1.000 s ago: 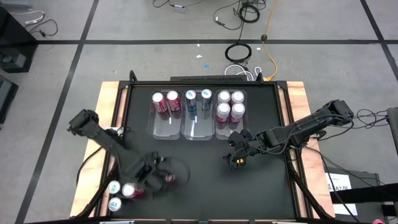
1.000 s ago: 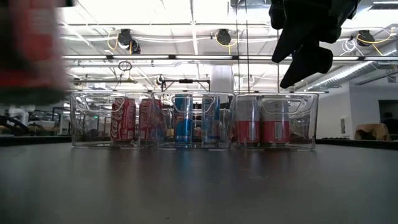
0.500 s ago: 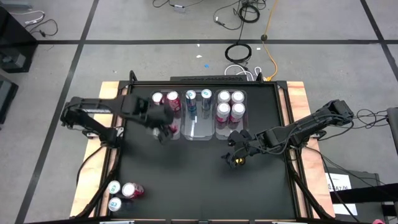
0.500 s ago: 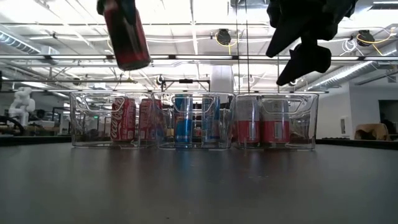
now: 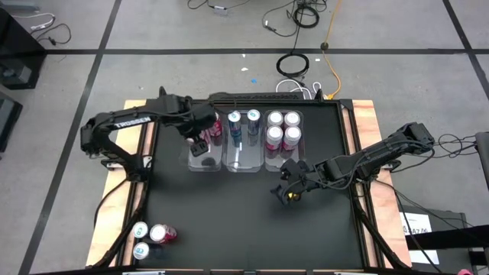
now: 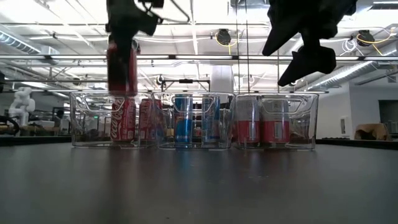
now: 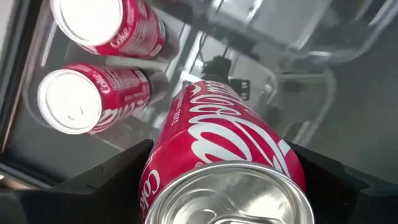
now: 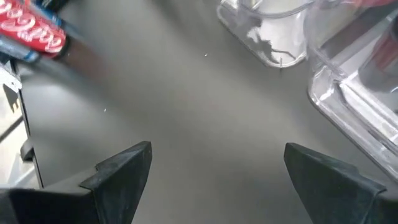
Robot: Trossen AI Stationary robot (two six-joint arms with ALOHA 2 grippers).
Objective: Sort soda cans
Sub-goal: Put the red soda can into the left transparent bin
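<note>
My left gripper [image 5: 200,131] is shut on a red soda can [image 7: 230,143] and holds it over the clear left bin [image 5: 206,166]. In the low view that can [image 6: 121,68] hangs upright just above the bin's rim. Two more red cans [image 7: 87,102] stand in that bin. The middle bin holds blue cans [image 5: 243,119] and the right bin holds pink cans [image 5: 283,127]. Three loose cans [image 5: 150,237] lie at the table's near left corner. My right gripper [image 5: 290,191] hovers open near the bins' near side, with nothing between its fingers. My left gripper pinches the red can's side wall near its silver top [image 7: 163,180] between its two fingers. The fingers [image 7: 106,180] come from above and point down. The can hangs upright below them, lifted clear over the left bin.
The three clear bins [image 6: 193,118] stand side by side at the far middle of the black mat. The mat's middle and near part [image 5: 229,221] lie bare. Wooden table edges [image 5: 130,122] flank the mat, and cables lie on the floor beyond.
My left gripper has carried the red can from the table's near left up and toward the far edge, to a spot over the left bin. The can, tilted on the way, now hangs upright.
</note>
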